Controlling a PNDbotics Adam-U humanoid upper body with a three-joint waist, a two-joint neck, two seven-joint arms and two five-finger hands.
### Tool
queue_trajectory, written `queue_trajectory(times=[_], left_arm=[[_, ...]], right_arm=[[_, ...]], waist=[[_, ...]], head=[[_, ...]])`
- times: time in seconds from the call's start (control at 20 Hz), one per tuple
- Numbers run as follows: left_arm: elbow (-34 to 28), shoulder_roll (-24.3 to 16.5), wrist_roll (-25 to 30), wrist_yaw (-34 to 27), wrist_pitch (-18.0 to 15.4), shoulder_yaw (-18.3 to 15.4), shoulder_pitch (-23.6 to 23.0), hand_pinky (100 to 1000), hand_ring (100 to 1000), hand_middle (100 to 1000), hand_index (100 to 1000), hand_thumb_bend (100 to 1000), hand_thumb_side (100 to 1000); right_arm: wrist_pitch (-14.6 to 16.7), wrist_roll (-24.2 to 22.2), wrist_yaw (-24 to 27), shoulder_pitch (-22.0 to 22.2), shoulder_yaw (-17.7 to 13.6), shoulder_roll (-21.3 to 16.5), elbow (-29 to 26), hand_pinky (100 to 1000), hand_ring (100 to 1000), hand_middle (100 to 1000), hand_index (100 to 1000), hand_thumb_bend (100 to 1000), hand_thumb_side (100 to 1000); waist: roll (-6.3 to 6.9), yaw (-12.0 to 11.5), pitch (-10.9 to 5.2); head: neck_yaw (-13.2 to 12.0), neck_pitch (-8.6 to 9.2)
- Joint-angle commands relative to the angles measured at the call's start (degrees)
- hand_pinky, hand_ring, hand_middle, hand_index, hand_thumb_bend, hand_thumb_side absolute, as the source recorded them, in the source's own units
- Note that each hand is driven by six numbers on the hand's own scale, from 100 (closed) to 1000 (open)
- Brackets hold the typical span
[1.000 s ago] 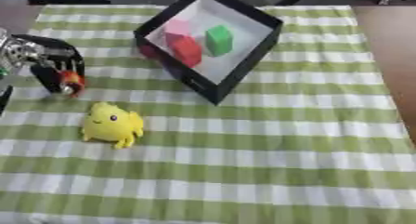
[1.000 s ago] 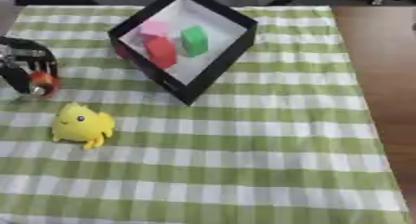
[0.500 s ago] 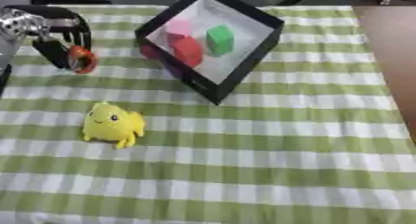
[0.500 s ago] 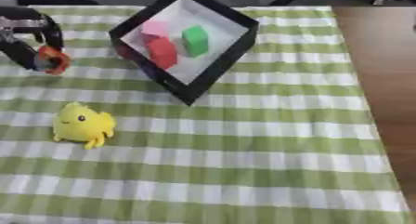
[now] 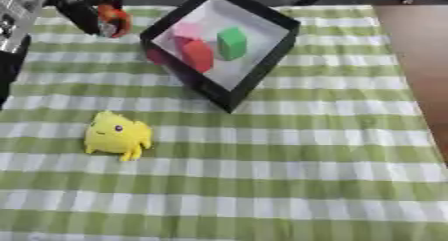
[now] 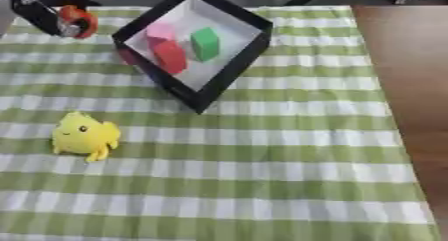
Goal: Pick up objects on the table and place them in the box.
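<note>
left hand (image 5: 83, 7) risen boxward, gripping orange object (image 5: 114, 20) (perhaps ring-shaped) — airborne

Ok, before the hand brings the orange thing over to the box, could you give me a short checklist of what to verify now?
1. Left hand is shut on the orange object: ok.
2. Object is lifted off the cloth: ok.
3. Box opening faces up and is unobstructed: ok.
4. Free space remains inside beside the red block, green block and pink block: ok.
5. Yellow toy lies away from the path to the box: ok.
</note>
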State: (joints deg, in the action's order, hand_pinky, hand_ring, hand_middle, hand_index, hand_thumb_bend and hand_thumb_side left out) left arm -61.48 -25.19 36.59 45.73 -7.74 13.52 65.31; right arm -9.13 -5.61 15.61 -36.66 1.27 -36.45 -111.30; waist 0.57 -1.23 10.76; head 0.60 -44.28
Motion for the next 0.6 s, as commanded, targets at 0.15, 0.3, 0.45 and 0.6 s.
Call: queue_trajectory(times=[0.15, 0.3, 0.45, 0.6], left_arm=[[0.11, 2.97, -5.62, 3.02, -0.59, -2.99, 3.60, 735, 665, 651, 509, 155, 100], [0.95, 5.20, -8.72, 5.99, -0.32, -4.26, 4.60, 728, 673, 654, 508, 188, 100], [2.00, 7.35, -11.62, 8.88, 0.06, -5.34, 5.04, 725, 674, 652, 510, 183, 100], [4.15, 9.42, -14.37, 11.63, 0.47, -6.27, 4.44, 732, 677, 659, 526, 131, 100]], right_arm=[[-0.24, -0.65, 1.16, -3.80, 0.41, 0.98, -1.19, 914, 687, 680, 796, 100, 220], [-0.71, -1.25, 1.69, -6.06, 1.16, 2.70, -1.39, 914, 687, 680, 796, 100, 223], [-1.16, -1.84, 2.02, -7.64, 1.73, 4.18, -1.45, 914, 686, 679, 796, 100, 224], [-1.48, -2.05, 2.17, -8.43, 1.91, 5.05, -1.31, 915, 685, 678, 795, 100, 228]], waist=[[0.63, 2.94, 0.18], [0.77, 5.79, 1.20], [0.76, 7.90, 1.86], [0.61, 8.91, 2.21]], head=[[-3.17, 0.16], [-5.35, 0.16], [-7.18, 0.22], [-8.05, 0.29]])
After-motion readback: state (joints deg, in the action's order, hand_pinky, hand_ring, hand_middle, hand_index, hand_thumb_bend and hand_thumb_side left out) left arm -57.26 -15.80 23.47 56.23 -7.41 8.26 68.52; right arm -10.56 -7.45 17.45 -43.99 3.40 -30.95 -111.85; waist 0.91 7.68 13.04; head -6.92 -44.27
